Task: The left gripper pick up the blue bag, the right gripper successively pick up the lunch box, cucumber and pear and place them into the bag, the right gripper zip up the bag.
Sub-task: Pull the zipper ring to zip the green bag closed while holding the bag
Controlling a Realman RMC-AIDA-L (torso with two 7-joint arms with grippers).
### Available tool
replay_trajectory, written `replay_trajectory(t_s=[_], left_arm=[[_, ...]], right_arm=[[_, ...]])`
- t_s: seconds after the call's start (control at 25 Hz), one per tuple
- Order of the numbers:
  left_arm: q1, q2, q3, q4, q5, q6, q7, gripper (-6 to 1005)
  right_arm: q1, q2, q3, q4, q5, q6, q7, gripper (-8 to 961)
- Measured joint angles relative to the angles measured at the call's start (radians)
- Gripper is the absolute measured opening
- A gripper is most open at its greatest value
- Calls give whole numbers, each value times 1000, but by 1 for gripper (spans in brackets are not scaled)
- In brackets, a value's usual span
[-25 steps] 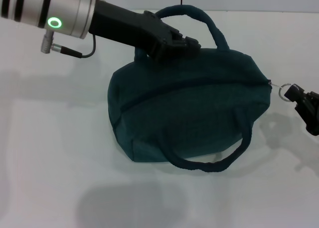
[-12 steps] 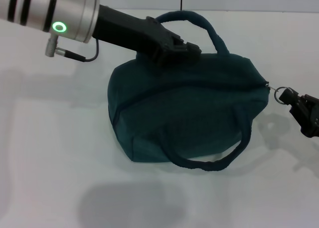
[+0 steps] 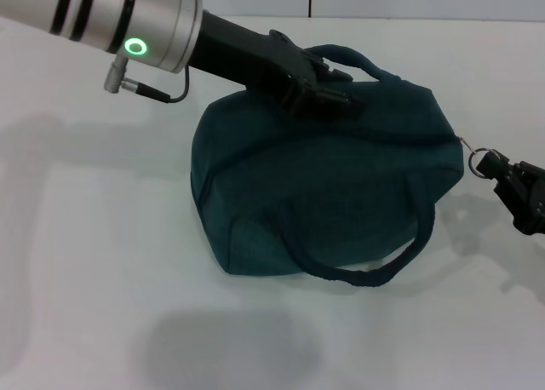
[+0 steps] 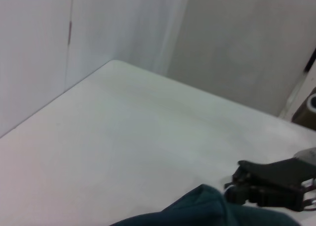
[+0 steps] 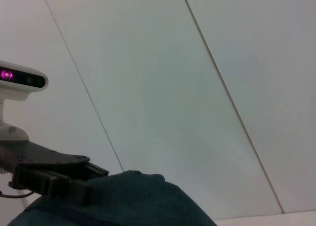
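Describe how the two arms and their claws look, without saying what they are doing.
The left gripper is a black multi-fingered claw on a black forearm, behind which sits a silver cylindrical wrist with dark bands, a glowing green ring light and a thin black cable looping from a metal plug. The right gripper is also a black angular claw; only its tip shows in the head view, so the arm behind it is out of sight.

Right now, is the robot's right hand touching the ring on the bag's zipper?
Touching. In the head view, the right hand pinches the metal ring pull at the blue bag's end.
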Motion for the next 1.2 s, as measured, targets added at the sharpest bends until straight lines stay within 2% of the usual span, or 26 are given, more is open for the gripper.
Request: replay_trajectory(t_s=[0.36, 0.8, 1.0, 1.2], left_arm=[[-2, -1, 36, 0, 27, -52, 11, 447], [5, 5, 29, 5, 27, -52, 33, 108], [6, 18, 28, 6, 24, -40, 33, 48], [3, 39, 15, 7, 10, 0, 33, 48]], right_arm=[[0, 0, 4, -1, 3, 13, 0, 13], [1, 0, 8, -10, 7, 15, 0, 13], [7, -1, 5, -11, 2, 4, 0, 13], [3, -1, 15, -8, 5, 6, -7, 14]])
